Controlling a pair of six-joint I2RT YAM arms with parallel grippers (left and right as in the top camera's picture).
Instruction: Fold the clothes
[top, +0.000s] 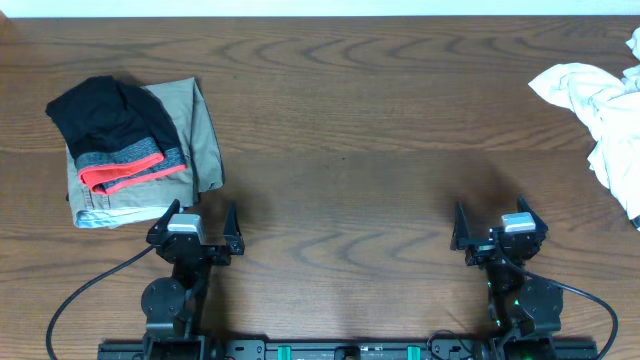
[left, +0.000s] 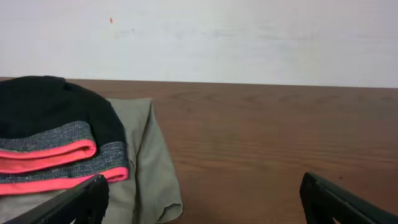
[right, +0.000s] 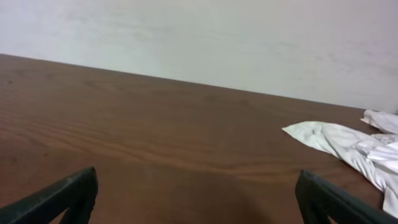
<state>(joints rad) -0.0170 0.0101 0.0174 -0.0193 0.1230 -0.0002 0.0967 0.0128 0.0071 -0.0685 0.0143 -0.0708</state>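
Folded stack (top: 128, 150), red trim (top: 120, 176) nearward — white garment (top: 612, 120), long axis front-to-back, far right

No text, label, brand name or number can be read in any of the views. The folded stack (top: 125, 140) at the far left shows only plain black, grey with red trim, khaki and pale blue cloth. The crumpled white clothes (top: 600, 100) at the far right show no legible print.
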